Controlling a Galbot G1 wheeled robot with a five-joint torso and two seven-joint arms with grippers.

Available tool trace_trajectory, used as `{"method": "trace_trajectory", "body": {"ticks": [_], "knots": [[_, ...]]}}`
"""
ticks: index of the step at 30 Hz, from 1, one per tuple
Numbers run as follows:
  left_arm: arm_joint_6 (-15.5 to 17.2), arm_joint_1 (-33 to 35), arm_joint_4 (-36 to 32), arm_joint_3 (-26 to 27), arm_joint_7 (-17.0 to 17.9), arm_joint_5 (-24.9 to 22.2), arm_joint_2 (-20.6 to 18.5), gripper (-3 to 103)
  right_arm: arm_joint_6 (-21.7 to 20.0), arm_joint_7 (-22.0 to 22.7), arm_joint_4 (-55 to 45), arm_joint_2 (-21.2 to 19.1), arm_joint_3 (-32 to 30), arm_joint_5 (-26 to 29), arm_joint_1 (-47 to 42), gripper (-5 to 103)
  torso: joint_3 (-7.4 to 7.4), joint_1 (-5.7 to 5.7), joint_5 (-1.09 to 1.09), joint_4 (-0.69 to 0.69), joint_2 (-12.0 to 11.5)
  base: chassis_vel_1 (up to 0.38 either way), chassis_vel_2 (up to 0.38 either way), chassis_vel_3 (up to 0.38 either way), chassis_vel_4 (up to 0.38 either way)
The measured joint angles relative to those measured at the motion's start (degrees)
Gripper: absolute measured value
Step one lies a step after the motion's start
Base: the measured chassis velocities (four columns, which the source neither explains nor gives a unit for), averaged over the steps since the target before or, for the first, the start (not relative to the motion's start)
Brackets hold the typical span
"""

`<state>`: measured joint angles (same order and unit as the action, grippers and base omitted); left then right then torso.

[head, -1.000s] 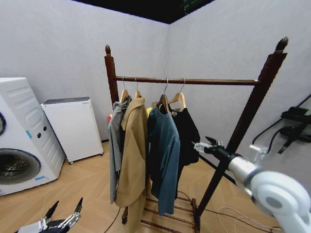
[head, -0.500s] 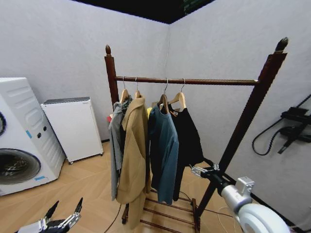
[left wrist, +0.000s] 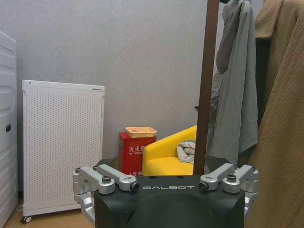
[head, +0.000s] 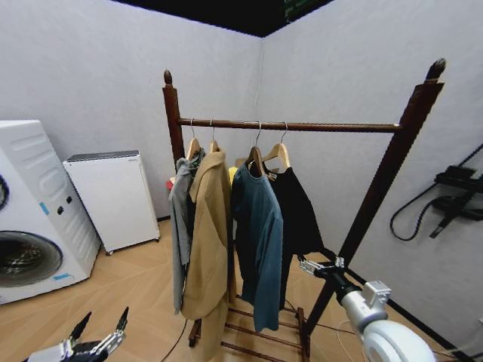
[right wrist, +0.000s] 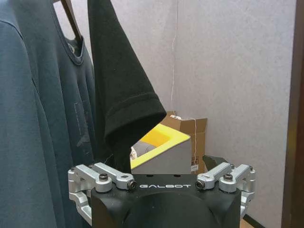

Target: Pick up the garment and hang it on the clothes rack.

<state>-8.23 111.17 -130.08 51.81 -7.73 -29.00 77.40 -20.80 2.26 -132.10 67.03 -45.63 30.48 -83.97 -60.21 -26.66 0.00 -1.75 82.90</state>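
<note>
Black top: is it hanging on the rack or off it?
On it. The black top hangs from a wooden hanger hooked over the rack's bar, beside the teal shirt. Both pincers are open and empty.

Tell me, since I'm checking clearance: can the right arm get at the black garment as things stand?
Probably yes. The right tool hangs open beside the black garment, which is outermost on the clothes rack, with nothing between them.
</note>
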Motion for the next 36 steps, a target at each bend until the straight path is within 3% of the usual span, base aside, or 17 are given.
{"method": "trace_trajectory", "body": {"ticks": [18,36], "knots": [[0.00,0.00,0.00,0.00,0.00,0.00,0.00,100,0.08,-0.65,-1.35,1.49,0.50,-1.57,-0.98,100,0.00,-0.01,0.01,-0.01,-0.02,-0.054,-0.088,-0.088,-0.057],[0.00,0.00,0.00,0.00,-0.02,0.00,0.00,100,-0.08,-1.21,-1.55,1.83,1.10,-2.07,-1.29,100,0.00,0.01,0.03,-0.01,0.00,0.025,-0.271,-0.252,0.018]]}}
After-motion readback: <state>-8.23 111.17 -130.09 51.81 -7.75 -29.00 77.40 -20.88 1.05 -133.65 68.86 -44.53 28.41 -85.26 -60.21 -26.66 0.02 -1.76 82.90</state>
